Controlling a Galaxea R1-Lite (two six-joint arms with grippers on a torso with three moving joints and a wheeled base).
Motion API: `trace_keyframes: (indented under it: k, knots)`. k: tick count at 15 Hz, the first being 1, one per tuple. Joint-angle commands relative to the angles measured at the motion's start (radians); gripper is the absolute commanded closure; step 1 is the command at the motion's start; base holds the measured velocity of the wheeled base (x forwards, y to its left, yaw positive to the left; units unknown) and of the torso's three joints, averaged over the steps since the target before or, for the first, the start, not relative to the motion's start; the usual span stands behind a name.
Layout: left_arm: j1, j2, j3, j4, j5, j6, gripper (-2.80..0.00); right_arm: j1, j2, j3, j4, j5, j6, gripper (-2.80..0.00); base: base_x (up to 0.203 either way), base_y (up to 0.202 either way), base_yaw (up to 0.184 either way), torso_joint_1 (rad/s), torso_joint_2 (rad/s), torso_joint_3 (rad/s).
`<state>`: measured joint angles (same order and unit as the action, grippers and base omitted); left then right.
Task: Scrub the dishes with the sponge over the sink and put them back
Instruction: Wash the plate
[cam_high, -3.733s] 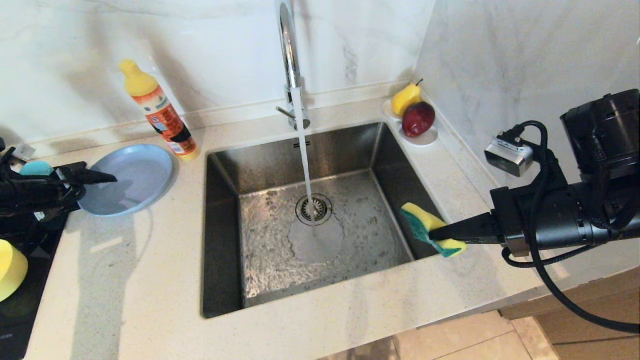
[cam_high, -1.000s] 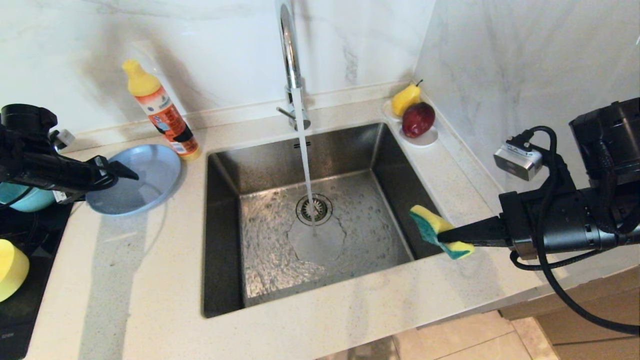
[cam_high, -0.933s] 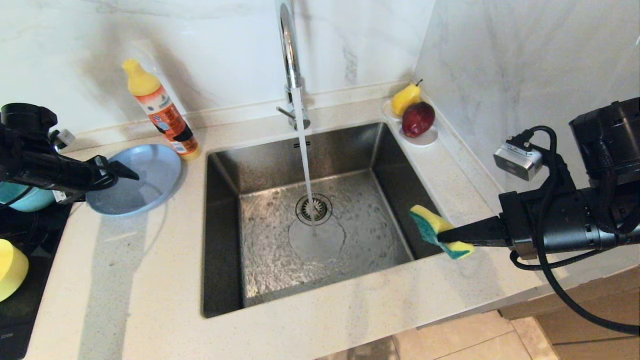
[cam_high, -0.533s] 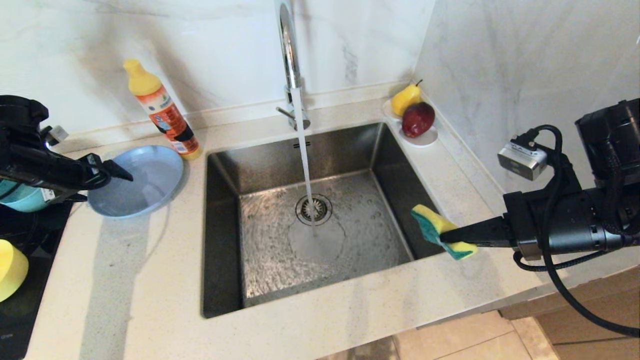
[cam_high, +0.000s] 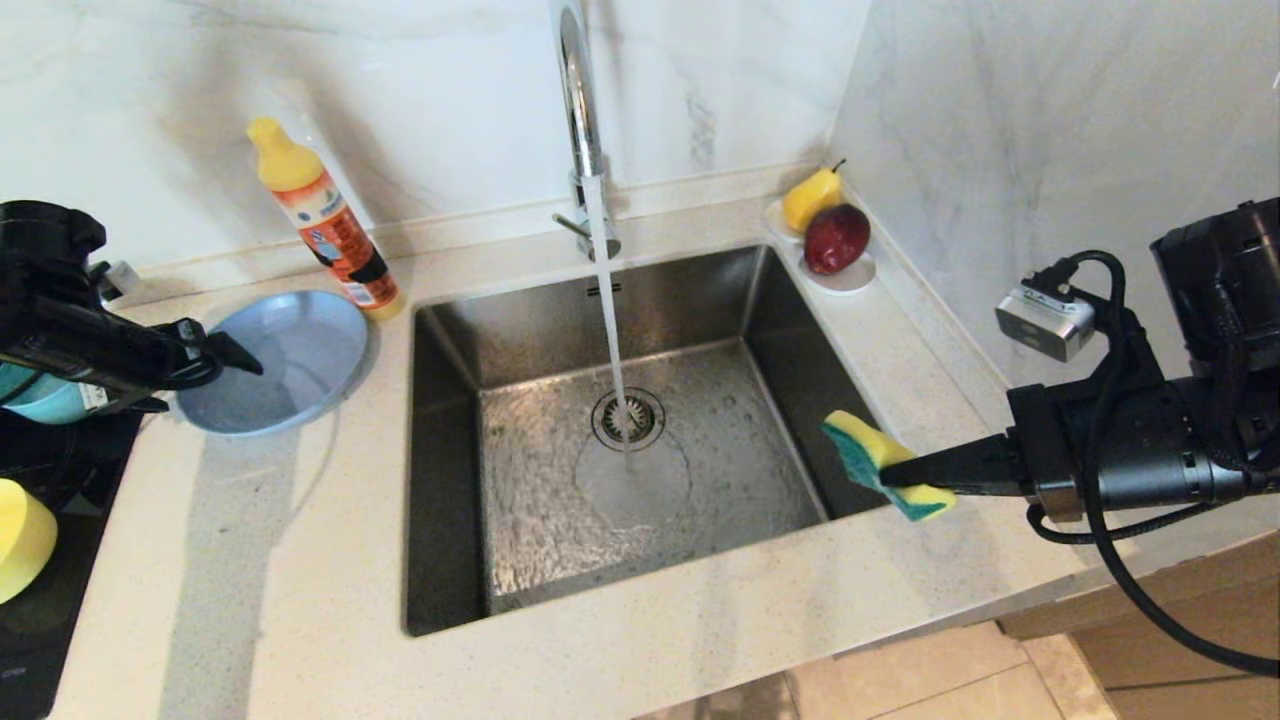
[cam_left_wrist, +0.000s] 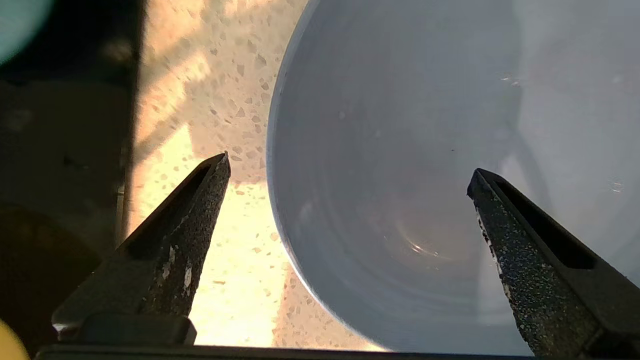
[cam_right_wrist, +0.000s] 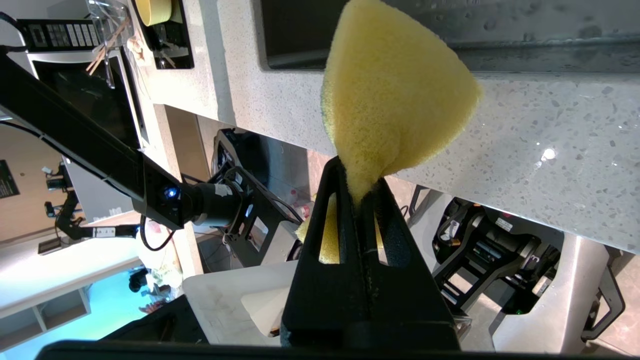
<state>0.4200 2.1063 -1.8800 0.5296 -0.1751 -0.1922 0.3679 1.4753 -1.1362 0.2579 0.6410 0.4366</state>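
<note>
Left wrist view has the left hand spread wide astride the near rim of the wide flat grey-blue plate on the speckled stone table, so I'd drop lower and pinch that rim squarely, while the right hand pinches the yellow-and-green sponge by the steel sink.

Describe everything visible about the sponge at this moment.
The sponge is a small rectangular block, porous yellow foam on one face and a green scouring layer on the other. The right tool is shut on it, pinching its middle so the foam squashes between the fingers and flares out beyond them. It hangs tilted in the air at the right rim of the sink, touching nothing but the fingers.
</note>
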Motion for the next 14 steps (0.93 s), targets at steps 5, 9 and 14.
trace_keyframes:
  k: [5, 9, 14]
  knots:
    - [0.000, 0.027, 0.001, 0.001, -0.032, -0.018, -2.80, 0.000, 0.008, 0.001, 0.001, 0.003, 0.001, 0.00, 0.000, 0.000, 0.000, 0.000, 0.00, 0.000]
    - [0.000, 0.023, 0.001, 0.000, -0.034, -0.018, -2.80, 0.000, 0.000, 0.001, 0.001, 0.003, 0.002, 0.00, 0.000, 0.000, 0.000, 0.000, 0.00, 0.000]
    - [0.002, 0.027, 0.001, -0.006, -0.043, -0.021, -2.80, 0.000, -0.001, 0.001, 0.001, 0.003, 0.001, 0.00, 0.000, 0.000, 0.000, 0.000, 0.00, 0.000]
